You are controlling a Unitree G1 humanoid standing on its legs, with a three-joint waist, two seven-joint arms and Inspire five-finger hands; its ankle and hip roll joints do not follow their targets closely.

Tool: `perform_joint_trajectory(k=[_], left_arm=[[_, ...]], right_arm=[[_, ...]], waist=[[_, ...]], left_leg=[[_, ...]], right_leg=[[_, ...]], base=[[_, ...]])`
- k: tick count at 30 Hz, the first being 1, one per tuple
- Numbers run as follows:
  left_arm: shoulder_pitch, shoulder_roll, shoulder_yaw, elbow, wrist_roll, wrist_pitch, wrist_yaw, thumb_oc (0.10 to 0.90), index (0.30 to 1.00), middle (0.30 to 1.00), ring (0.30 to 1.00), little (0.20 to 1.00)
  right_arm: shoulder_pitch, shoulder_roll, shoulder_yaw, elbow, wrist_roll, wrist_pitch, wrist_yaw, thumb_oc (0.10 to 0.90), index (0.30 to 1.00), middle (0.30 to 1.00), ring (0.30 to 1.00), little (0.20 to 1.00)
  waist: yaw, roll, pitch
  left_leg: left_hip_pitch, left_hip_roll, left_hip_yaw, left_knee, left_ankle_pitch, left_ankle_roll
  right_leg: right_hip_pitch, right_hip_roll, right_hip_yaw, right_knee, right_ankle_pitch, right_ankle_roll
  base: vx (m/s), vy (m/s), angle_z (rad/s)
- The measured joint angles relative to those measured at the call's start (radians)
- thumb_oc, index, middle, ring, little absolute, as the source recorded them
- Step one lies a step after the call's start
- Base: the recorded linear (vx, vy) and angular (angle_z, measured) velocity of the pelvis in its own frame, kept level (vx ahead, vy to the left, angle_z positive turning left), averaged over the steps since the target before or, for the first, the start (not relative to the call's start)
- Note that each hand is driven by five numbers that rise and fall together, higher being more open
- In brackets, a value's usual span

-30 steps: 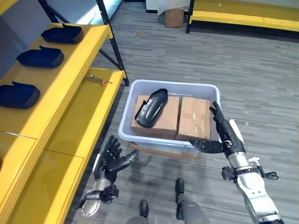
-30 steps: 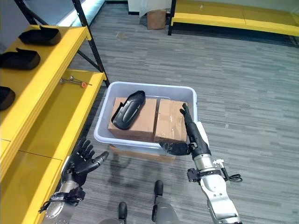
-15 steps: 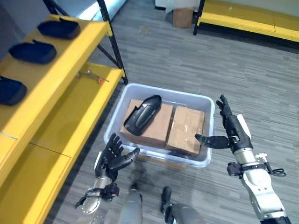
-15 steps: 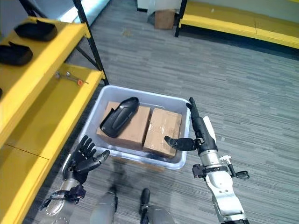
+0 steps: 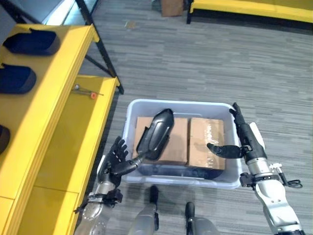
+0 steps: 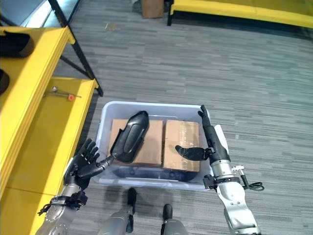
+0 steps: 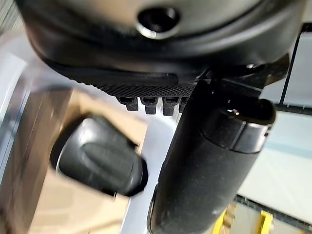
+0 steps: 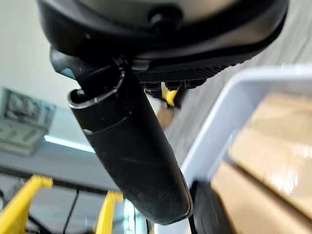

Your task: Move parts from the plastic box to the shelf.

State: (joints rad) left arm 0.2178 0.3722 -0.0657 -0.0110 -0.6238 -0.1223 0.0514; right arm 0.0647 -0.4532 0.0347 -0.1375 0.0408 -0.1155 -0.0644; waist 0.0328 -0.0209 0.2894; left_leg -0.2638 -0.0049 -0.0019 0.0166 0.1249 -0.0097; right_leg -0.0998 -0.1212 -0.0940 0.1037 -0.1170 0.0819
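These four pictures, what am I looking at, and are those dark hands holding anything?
A two-armed humanoid robot. The two wide pictures come from cameras on its head, looking down; the two close ones sit on its wrists. On the floor stands a pale plastic box holding two brown cardboard cartons with a long black moulded part lying on top. Similar dark parts rest on the yellow shelf. The left hand is open beside the box, its thumb near the part; the right hand, also open, holds nothing.

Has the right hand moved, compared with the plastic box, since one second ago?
Yes. The right hand was at the near right corner of the plastic box; now it is farther along the right rim, thumb over the right cardboard box.
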Motion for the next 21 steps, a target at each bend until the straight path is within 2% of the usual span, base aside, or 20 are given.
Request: perform_joint_trajectory(k=[2, 3, 5, 10, 12, 15, 20, 21], left_arm=[[0.004, 0.027, 0.004, 0.002, 0.000, -0.007, 0.026, 0.900, 1.000, 1.000, 1.000, 1.000], [0.006, 0.025, -0.002, 0.004, -0.001, -0.006, 0.030, 0.900, 1.000, 1.000, 1.000, 1.000], [0.010, 0.022, -0.018, 0.001, -0.001, -0.006, 0.032, 0.900, 1.000, 1.000, 1.000, 1.000], [0.007, 0.012, -0.016, -0.010, -0.001, -0.007, 0.068, 0.900, 1.000, 1.000, 1.000, 1.000], [0.002, 0.012, -0.017, -0.010, -0.001, -0.007, 0.070, 0.900, 1.000, 1.000, 1.000, 1.000], [-0.010, 0.014, -0.019, -0.055, -0.001, -0.009, 0.069, 0.900, 1.000, 1.000, 1.000, 1.000], [-0.029, 0.019, -0.035, -0.081, -0.002, -0.014, 0.066, 0.900, 1.000, 1.000, 1.000, 1.000], [-0.038, 0.024, -0.040, -0.080, -0.006, -0.015, 0.066, 0.900, 1.000, 1.000, 1.000, 1.000]], right_arm=[[-0.066, 0.054, 0.027, 0.064, 0.003, -0.003, -0.011, 0.900, 1.000, 1.000, 1.000, 1.000], [-0.077, 0.058, 0.029, 0.082, 0.004, 0.002, -0.012, 0.900, 1.000, 1.000, 1.000, 1.000], [-0.091, 0.068, 0.030, 0.123, 0.026, 0.013, -0.045, 0.900, 1.000, 1.000, 1.000, 1.000], [-0.155, 0.063, 0.034, 0.153, 0.034, 0.035, -0.096, 0.900, 1.000, 1.000, 1.000, 1.000], [-0.165, 0.024, 0.048, 0.153, -0.018, 0.040, -0.104, 0.900, 1.000, 1.000, 1.000, 1.000], [-0.242, -0.125, 0.110, 0.154, -0.202, 0.057, -0.111, 0.900, 1.000, 1.000, 1.000, 1.000], [-0.385, -0.180, 0.171, 0.178, -0.288, 0.057, -0.110, 0.900, 1.000, 1.000, 1.000, 1.000], [-0.426, -0.220, 0.207, 0.185, -0.316, 0.057, -0.109, 0.900, 1.000, 1.000, 1.000, 1.000]], waist=[[0.006, -0.030, 0.020], [0.012, -0.032, 0.023], [0.027, -0.031, 0.029], [0.038, -0.012, 0.099], [0.043, -0.008, 0.111], [0.071, -0.008, 0.144], [0.093, -0.010, 0.172], [0.097, -0.010, 0.173]], left_leg=[[-0.040, -0.005, -0.003, 0.011, -0.001, 0.004], [-0.050, -0.005, -0.002, 0.012, 0.000, 0.006], [-0.066, -0.008, -0.004, 0.012, 0.003, 0.010], [-0.084, -0.011, -0.009, 0.012, 0.007, 0.015], [-0.097, -0.014, -0.018, 0.013, 0.008, 0.016], [-0.120, -0.015, -0.032, 0.016, 0.010, 0.017], [-0.129, -0.015, -0.043, 0.017, 0.010, 0.016], [-0.136, -0.015, -0.048, 0.017, 0.011, 0.015]], right_leg=[[-0.020, -0.005, -0.012, -0.023, 0.016, 0.014], [-0.024, -0.004, -0.013, -0.033, 0.024, 0.013], [-0.031, -0.005, -0.017, -0.051, 0.035, 0.017], [-0.033, -0.004, -0.026, -0.077, 0.054, 0.019], [-0.037, -0.005, -0.037, -0.086, 0.056, 0.020], [-0.052, -0.002, -0.053, -0.087, 0.056, 0.020], [-0.053, 0.002, -0.064, -0.092, 0.055, 0.020], [-0.055, 0.004, -0.069, -0.095, 0.055, 0.020]], base=[[-0.03, 0.028, 0.07], [-0.03, 0.025, 0.00], [-0.01, 0.009, 0.02], [0.00, 0.002, 0.03], [-0.02, -0.020, 0.12], [-0.03, -0.028, 0.14], [-0.02, -0.030, 0.07], [-0.03, -0.017, 0.10]])
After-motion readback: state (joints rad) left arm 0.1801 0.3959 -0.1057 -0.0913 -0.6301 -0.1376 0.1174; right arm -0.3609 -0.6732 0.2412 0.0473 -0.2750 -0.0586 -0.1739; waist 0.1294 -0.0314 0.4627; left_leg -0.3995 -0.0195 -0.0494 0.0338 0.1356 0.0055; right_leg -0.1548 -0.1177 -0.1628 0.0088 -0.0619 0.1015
